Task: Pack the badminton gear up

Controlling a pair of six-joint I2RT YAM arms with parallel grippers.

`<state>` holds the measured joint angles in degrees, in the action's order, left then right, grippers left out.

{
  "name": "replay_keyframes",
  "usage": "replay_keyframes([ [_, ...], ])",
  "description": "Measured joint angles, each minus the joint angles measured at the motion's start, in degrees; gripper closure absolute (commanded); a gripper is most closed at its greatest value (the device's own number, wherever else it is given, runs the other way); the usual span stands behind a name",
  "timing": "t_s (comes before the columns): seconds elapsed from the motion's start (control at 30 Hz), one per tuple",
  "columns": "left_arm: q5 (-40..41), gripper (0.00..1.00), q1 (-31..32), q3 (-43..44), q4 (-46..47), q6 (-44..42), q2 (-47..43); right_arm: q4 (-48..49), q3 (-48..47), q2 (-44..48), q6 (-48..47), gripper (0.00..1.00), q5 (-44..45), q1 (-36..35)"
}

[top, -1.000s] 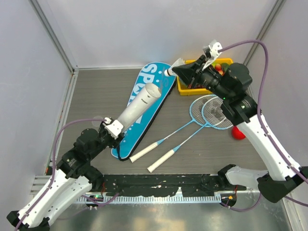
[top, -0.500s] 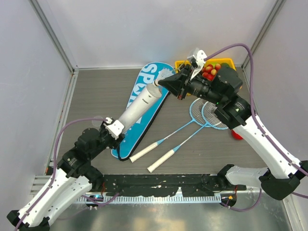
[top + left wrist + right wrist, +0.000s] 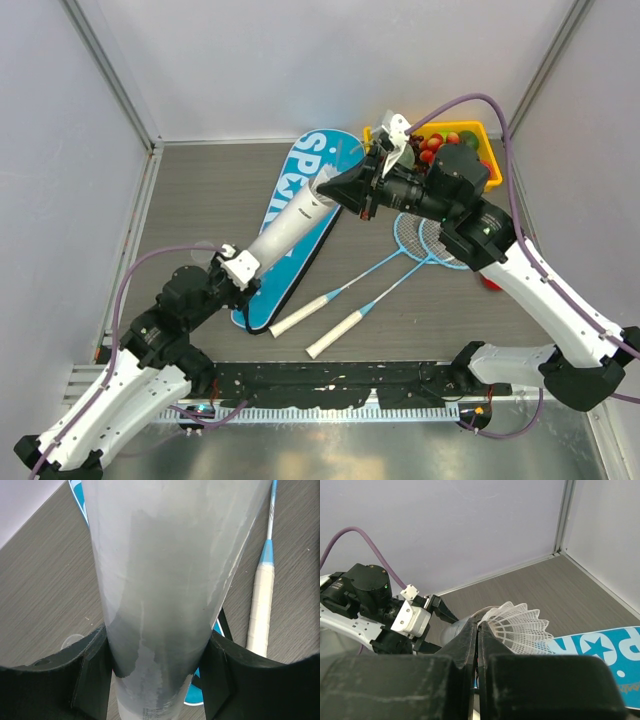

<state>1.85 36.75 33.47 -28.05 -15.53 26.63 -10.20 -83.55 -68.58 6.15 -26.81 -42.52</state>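
Where the long white cylindrical tube (image 3: pixel 288 228) lies: slanted above the blue racket-shaped bag (image 3: pixel 318 150).
Left pincer (image 3: pixel 243 268): gripping the tube's lower end.
Right pincer (image 3: pixel 477 640): closed on white feathered shuttlecock (image 3: pixel 517 627) at tube's mouth, over the bag.

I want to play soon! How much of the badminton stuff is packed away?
Nothing looks packed yet. In hand: the left gripper holds the tube tilted up, and the right gripper pinches a shuttlecock at its open end. To do: both rackets lie on the table beside the bag, which lies flat.
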Motion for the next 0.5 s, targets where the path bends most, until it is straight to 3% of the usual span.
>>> replay_keyframes([
  [0.5, -8.3, 0.84, 0.0, -1.4, 2.9, -3.0, -1.9, -4.1, -0.2, 4.5, 0.7, 0.94, -1.0, -0.1],
])
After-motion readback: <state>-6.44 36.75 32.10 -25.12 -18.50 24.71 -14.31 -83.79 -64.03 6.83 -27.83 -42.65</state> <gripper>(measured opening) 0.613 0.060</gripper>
